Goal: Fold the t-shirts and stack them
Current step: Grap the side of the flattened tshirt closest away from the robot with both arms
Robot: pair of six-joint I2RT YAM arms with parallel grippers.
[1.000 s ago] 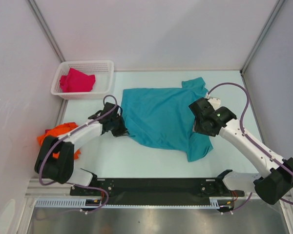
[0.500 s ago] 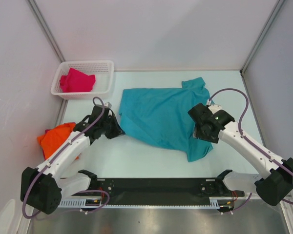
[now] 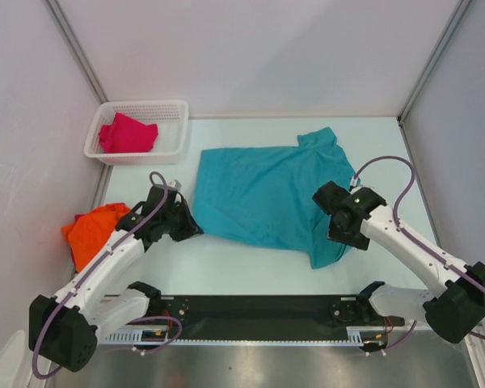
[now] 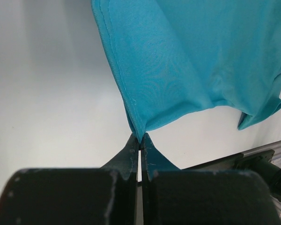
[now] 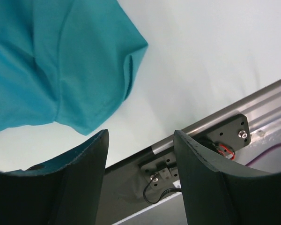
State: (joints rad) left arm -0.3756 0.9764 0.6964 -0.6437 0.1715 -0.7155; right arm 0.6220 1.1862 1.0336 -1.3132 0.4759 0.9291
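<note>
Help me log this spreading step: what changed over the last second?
The left claw, shut on a corner of the teal shirt, drew back toward the near-left, dragging that corner along and stretching the cloth flatter. The right claw, open, slid toward the near edge, by the near sleeve. Unchanged: the magenta shirt in the basket and the orange shirt at the table's left edge.

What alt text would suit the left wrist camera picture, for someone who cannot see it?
The left gripper is pinched shut on a corner of the teal-blue t-shirt, which spreads away from it across the pale table.
</note>
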